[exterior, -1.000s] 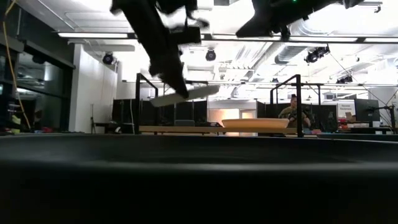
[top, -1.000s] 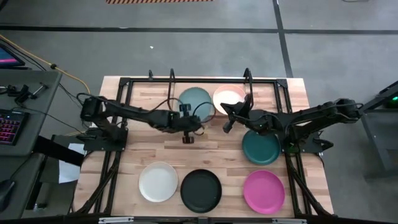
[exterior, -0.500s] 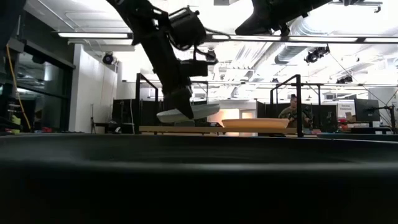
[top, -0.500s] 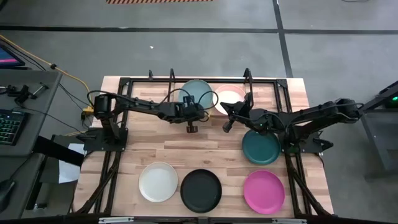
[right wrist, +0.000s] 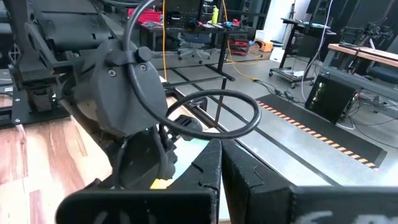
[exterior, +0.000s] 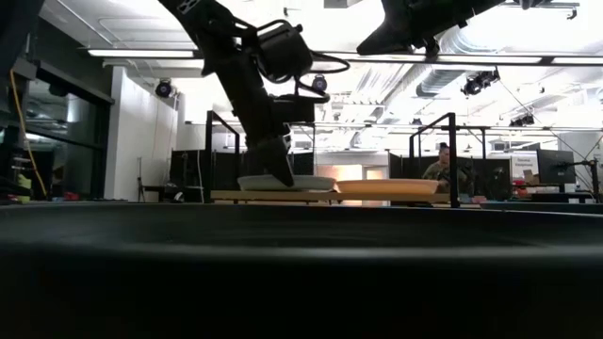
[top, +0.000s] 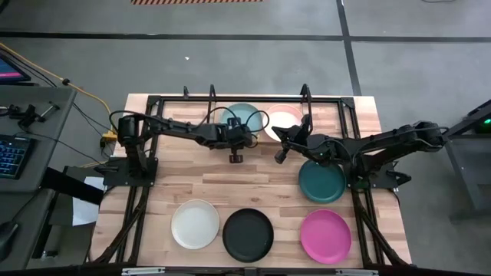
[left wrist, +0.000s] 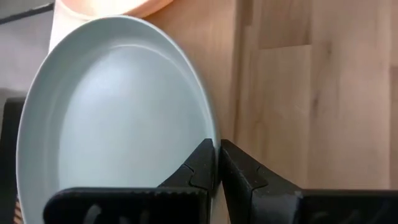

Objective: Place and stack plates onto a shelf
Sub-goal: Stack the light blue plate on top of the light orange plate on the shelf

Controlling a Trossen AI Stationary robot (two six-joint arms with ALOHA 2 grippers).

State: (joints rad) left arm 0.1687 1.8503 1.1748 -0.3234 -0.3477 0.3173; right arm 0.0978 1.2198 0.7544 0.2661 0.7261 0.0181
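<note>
Light teal plate (top: 244, 116) lies on the shelf (top: 265, 132) at upper centre, beside the pink plate (top: 283, 117), its rim pinched by the left gripper (left wrist: 217, 163). Right gripper (top: 282, 142), fingers pressed together and empty, hovers just right of it. Lower down, dark teal (top: 322, 181), white (top: 195, 224), black (top: 248, 234) and magenta (top: 325, 236) plates rest on the table (top: 184, 184).

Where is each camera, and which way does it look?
High view: above, looking straight down at table, both arms, left gripper, right gripper.
Low view: at tabletop height, looking level at the shelf; arms come from above.
Left wrist: looks past its fingers gripping the light teal plate.
Right wrist: looks past its shut fingers at the left arm.
Shared: high, low and left wrist show that plate.
</note>
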